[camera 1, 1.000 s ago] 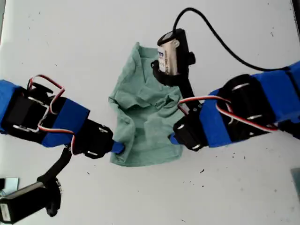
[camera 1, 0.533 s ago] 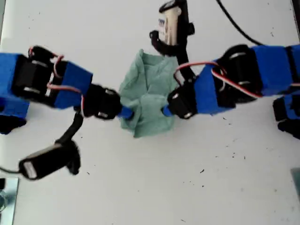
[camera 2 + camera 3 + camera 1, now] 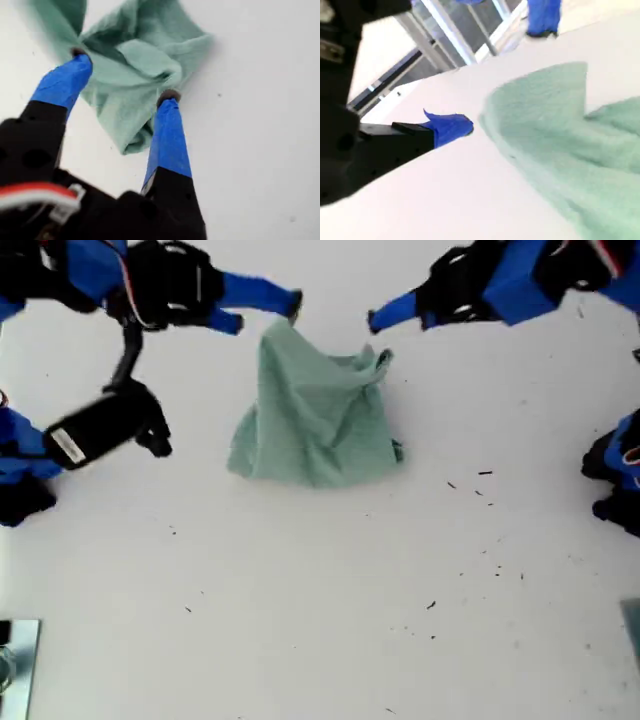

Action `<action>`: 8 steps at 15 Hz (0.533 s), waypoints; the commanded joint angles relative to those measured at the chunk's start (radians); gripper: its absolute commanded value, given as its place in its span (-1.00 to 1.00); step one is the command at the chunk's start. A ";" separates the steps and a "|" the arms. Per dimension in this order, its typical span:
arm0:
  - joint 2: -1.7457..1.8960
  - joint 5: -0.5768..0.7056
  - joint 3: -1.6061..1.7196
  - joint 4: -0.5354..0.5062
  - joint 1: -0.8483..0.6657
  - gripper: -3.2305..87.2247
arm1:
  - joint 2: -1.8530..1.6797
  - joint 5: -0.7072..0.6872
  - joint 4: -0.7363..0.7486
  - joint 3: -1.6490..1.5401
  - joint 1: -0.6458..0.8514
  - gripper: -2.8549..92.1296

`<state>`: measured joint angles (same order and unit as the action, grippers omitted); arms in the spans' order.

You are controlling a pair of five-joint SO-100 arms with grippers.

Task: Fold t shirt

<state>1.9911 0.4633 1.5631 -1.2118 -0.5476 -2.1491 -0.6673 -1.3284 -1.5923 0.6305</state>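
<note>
Fold nearly laid: t shirt bunched on the white table between both arms, first gripper spread wide beside the cloth, second gripper apparently empty, closure unclear; best to pull clear without snagging the fold.

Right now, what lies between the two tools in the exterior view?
In the exterior view, bare table separates the left-side tool and the right-side tool; the t shirt has its top edge just below that gap.
</note>
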 commanded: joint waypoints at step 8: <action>1.509 -0.448 1.459 0.298 0.417 -0.65 | -1.220 0.354 -0.061 -1.127 -0.204 -0.57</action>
<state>3.2014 0.1304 2.8041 -0.9511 -0.2500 -3.1523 -0.4203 -1.4235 -2.5234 0.5246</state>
